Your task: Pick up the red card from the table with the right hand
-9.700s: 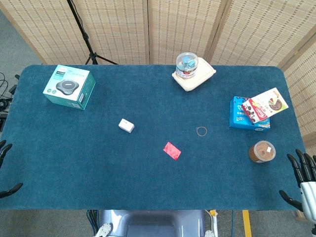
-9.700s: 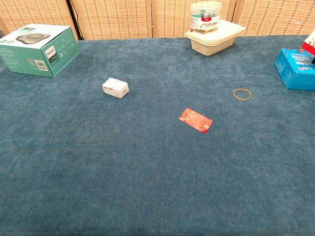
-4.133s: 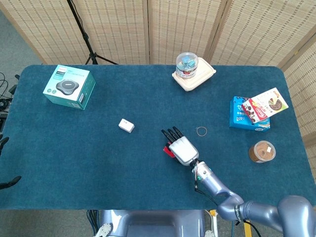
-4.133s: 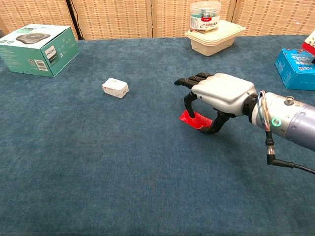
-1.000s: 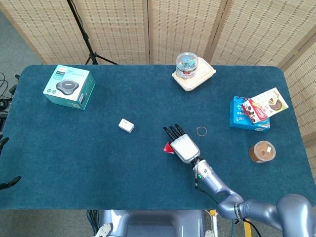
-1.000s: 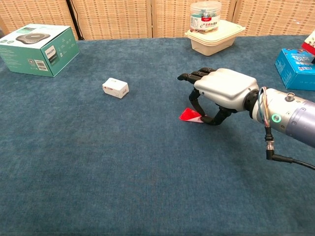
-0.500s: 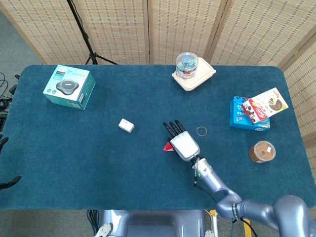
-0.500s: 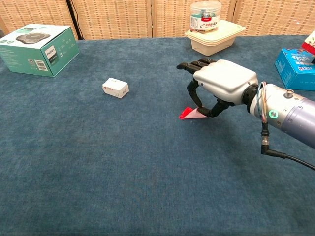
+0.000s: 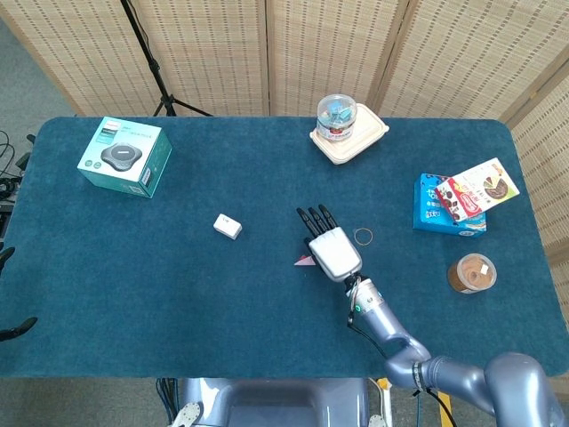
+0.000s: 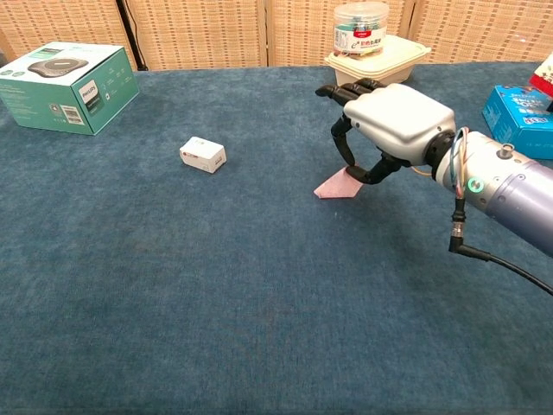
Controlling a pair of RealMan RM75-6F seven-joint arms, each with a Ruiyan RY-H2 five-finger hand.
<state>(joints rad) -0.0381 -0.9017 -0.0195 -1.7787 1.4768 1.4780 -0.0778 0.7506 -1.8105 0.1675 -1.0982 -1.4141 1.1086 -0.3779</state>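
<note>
My right hand (image 10: 389, 125) (image 9: 332, 247) hangs over the middle of the blue table and pinches the red card (image 10: 339, 185) between thumb and a finger. The card shows its pale pink underside in the chest view and is tilted, lifted off the cloth. In the head view only a small corner of the card (image 9: 305, 261) sticks out to the left of the hand. My left hand (image 9: 7, 294) is barely visible at the left table edge, with dark fingers apart and nothing in them.
A small white box (image 10: 203, 155) lies left of the card. A rubber band (image 9: 364, 236) lies just right of the hand. A teal box (image 9: 124, 156) sits far left, a jar on a food container (image 9: 348, 132) at the back, snack boxes (image 9: 456, 203) and a brown cup (image 9: 470, 273) at the right.
My right hand has come down and in from the right table edge to the card. The card has left the cloth and turned, so its pale underside now faces the chest camera.
</note>
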